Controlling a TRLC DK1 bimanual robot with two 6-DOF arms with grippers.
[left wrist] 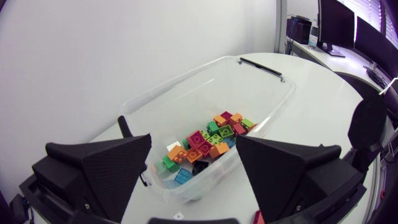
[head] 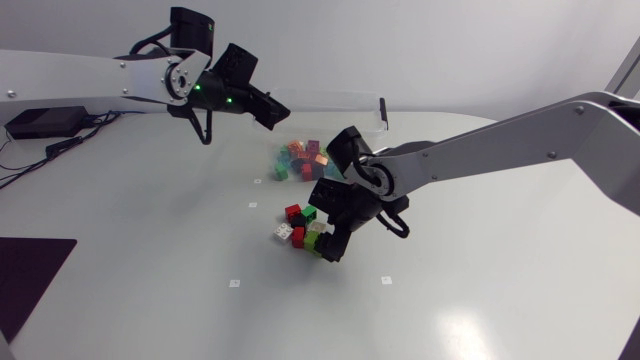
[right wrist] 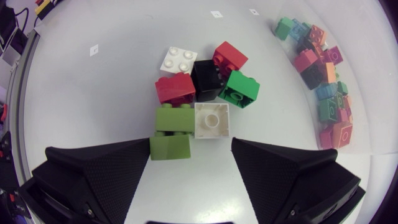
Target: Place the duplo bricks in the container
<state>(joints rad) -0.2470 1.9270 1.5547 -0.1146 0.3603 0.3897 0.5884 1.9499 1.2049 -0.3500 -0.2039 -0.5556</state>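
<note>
Loose duplo bricks [head: 303, 228] cluster mid-frame on the surface, short of the container [head: 381, 112]; the right gripper [right wrist: 191, 142], fingers apart, hangs over the nearest light-green brick [right wrist: 170, 147], judged light, rigid and slick: pinch its flat sides.

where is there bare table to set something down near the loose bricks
Widest bare patch: white table between the loose coloured duplo bricks and the black mat. Also open from the pile to the table's front edge. Crowded: around the right gripper over the pile, and the narrow strip to the clear plastic container.
</note>
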